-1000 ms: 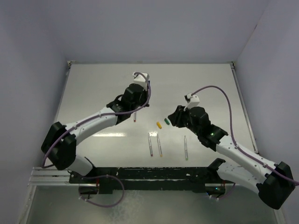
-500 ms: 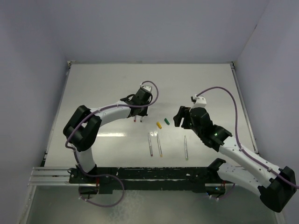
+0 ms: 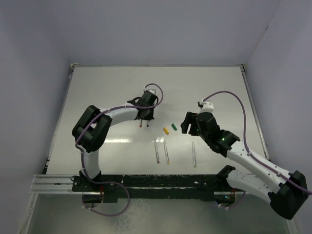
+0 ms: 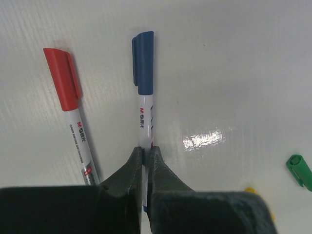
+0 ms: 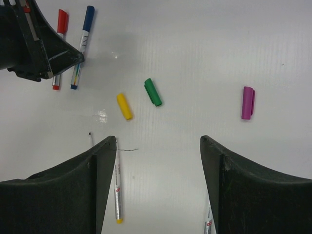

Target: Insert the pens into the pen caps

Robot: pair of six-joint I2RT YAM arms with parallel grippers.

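Note:
My left gripper [image 4: 145,148] is shut on the barrel of a pen with a blue cap [image 4: 144,97], which lies low on the white table. A pen with a red cap [image 4: 73,117] lies just left of it. Both show under the left gripper [image 3: 145,116] in the top view. My right gripper [image 5: 157,140] is open and empty above the table. In its view lie a loose yellow cap [image 5: 124,106], green cap [image 5: 153,92] and purple cap [image 5: 247,102]. Three uncapped pens [image 3: 156,151] [image 3: 166,151] [image 3: 193,153] lie nearer the arm bases.
The yellow cap [image 3: 165,130] and green cap [image 3: 174,126] lie between the two grippers. The right gripper [image 3: 186,123] hovers beside the green cap. A thin dark scrap of thread [image 5: 124,149] lies by the yellow-tipped pen [image 5: 117,195]. Side walls border the table.
The left arm has swung its elbow in and lowered its gripper, bringing the blue-capped pen down beside the red-capped pen. The right gripper has barely moved.

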